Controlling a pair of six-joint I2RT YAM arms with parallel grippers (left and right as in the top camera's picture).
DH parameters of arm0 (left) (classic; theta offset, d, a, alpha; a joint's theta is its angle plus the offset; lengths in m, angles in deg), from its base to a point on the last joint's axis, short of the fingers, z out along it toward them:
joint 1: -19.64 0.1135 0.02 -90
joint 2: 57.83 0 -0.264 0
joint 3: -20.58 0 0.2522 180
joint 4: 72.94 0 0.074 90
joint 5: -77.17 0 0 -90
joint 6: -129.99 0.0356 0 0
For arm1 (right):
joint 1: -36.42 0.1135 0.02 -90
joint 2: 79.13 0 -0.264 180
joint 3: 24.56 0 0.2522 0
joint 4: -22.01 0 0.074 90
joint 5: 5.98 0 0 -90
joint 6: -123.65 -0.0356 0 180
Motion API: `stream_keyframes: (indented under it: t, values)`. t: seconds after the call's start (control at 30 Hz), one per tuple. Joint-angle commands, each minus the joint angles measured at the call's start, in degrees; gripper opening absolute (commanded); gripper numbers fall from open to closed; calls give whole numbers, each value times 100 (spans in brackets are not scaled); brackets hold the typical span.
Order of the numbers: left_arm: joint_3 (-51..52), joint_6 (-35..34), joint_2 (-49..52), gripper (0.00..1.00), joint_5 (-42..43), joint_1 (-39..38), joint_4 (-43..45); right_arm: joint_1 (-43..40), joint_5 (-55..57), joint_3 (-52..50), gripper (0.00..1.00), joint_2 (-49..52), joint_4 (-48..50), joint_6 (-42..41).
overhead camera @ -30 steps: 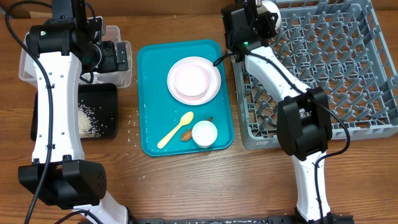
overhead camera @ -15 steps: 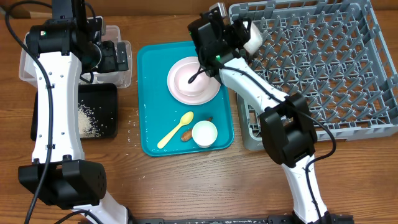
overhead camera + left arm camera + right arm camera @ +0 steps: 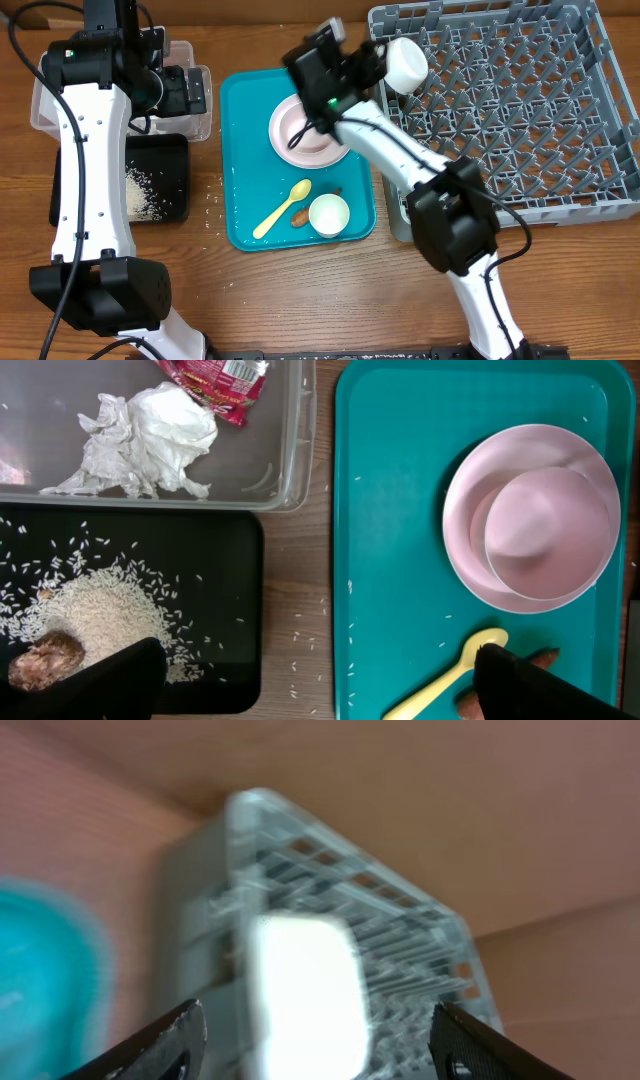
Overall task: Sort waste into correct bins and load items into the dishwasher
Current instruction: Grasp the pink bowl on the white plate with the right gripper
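Note:
A small white cup lies on the back left corner of the grey dishwasher rack. Just left of it my right gripper is open, and its blurred wrist view shows the cup apart from both fingers. The pinkish plate, carrying a bowl, is partly under that arm. A second bowl, the yellow spoon and a brown lump lie nearer. My left gripper hangs open and empty. The clear tub holds a red wrapper and paper; the black tray holds rice.
The plate, bowls and spoon all rest on a teal tray between the bins and the rack. Loose rice grains are scattered on the wooden table beside the black tray. A brown lump sits in the rice.
My right gripper has opened and let go of the cup at the rack's corner, then drawn back left over the teal tray. The left arm has not moved.

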Motion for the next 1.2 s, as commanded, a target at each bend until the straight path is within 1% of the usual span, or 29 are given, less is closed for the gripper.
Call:
stream_keyframes:
  t: [0.0,0.03,0.1,0.2,0.3,0.37,0.5,0.57,0.63,0.73,0.93,0.97,1.03,1.1,1.17]
  values:
    - [-15,17,-15,100,-20,-4,2,354,-1095,157,75,-197,-660,-1281]
    - [-15,17,-15,100,-20,-4,2,387,-1506,162,75,-256,-929,-1598]
    - [-15,17,-15,100,-22,-4,2,407,-2671,192,75,-448,-1486,-2229]
    - [-15,20,-15,100,-20,-4,2,382,-3910,219,75,-815,-1899,-2686]
    - [-15,17,-15,100,-22,-4,2,286,-4640,216,75,-1200,-2098,-2935]
    - [-15,20,-15,100,-22,-4,2,201,-4975,216,71,-1316,-2188,-3073]
    - [-15,17,-15,100,-20,-4,2,-142,-5737,120,70,-1266,-2337,-3543]
    - [-15,17,-15,100,-22,-4,2,-391,-6253,-33,59,-1198,-2400,-3982]
    - [-15,17,-15,100,-20,-4,2,-581,-6610,-136,55,-1123,-2437,-4229]
    - [-15,17,-15,100,-20,-4,2,-778,-6979,-160,50,-994,-2511,-4266]
    - [-15,20,-15,100,-20,-4,2,-793,-6994,-173,42,-750,-2590,-4264]
    - [-15,17,-15,100,-20,-4,2,-756,-6994,-173,37,-649,-2588,-4271]
    - [-15,17,-15,100,-22,-4,2,-734,-6996,-173,34,-466,-2594,-4419]
    - [-15,20,-15,100,-20,-4,2,-734,-6996,-173,27,-302,-2592,-4583]
    - [-15,17,-15,100,-22,-4,2,-734,-6996,-173,27,-179,-2592,-4590]
